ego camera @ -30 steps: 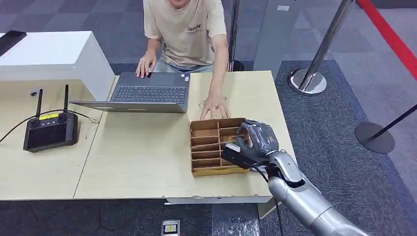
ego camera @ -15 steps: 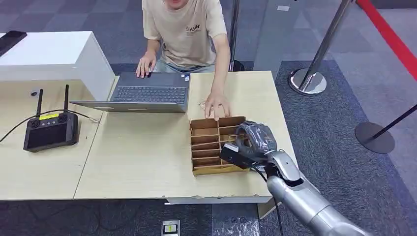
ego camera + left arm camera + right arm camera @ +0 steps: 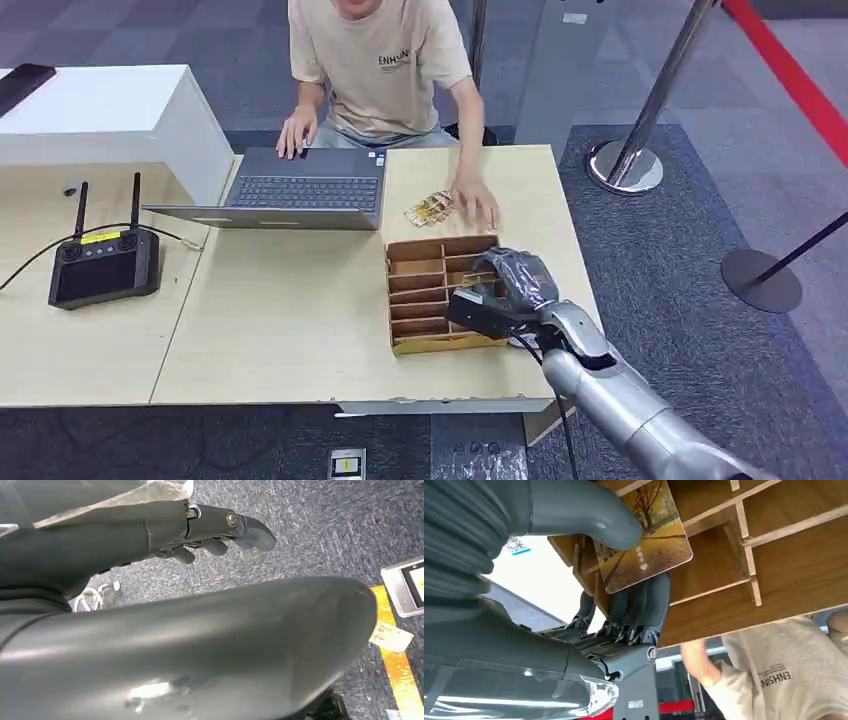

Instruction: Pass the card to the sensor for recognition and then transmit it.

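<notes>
My right hand (image 3: 624, 605) pinches the card (image 3: 644, 535) over the box (image 3: 425, 285) on the desk's (image 3: 290, 320) right; I cannot see the sensor.

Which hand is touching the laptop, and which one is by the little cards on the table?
The person's hand beside the white box rests on the laptop. Their other hand, nearer the wooden organizer, reaches beside the small cards.
</notes>
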Robot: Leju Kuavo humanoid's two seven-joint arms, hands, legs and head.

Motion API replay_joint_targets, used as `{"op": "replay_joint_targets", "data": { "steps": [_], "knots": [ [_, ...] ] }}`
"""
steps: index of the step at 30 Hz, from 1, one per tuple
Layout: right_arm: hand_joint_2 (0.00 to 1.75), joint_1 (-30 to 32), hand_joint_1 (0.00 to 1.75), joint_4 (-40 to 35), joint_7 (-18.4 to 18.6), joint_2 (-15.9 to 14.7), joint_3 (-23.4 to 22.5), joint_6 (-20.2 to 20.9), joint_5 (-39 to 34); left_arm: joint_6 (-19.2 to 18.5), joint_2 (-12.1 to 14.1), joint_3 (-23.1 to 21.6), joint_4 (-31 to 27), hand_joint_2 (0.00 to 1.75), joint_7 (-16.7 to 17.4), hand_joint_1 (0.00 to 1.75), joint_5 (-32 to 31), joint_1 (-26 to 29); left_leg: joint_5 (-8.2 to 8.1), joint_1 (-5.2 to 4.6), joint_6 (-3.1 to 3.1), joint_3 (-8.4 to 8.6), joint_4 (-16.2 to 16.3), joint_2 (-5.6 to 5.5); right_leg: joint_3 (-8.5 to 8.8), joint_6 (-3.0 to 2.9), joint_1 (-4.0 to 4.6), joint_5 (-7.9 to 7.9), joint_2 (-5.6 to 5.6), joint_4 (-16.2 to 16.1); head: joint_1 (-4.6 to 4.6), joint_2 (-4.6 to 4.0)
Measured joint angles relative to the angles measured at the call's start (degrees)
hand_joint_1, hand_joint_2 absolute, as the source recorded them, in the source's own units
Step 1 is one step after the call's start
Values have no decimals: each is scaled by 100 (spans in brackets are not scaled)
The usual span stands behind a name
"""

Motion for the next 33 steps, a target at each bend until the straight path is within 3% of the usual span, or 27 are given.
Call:
{"op": "replay_joint_targets", "data": {
  "steps": [1,19,33],
  "knots": [
    [175,-6,175,9,0,0,4,4,0,0,0,0,0,0,-2,0,0,0,0,0,0,1,0,0,1,0,0,0,0,0,0,0],
    [175,-84,175,157,-107,11,127,-13,-208,9,0,-7,0,0,-20,0,-2,0,1,0,0,2,0,0,2,1,0,3,0,0,0,0],
    [175,-59,175,192,-376,48,107,-503,-625,44,0,-28,0,0,11,0,15,1,1,0,0,-7,0,-1,-6,1,0,3,0,0,0,0]
  ]
}}
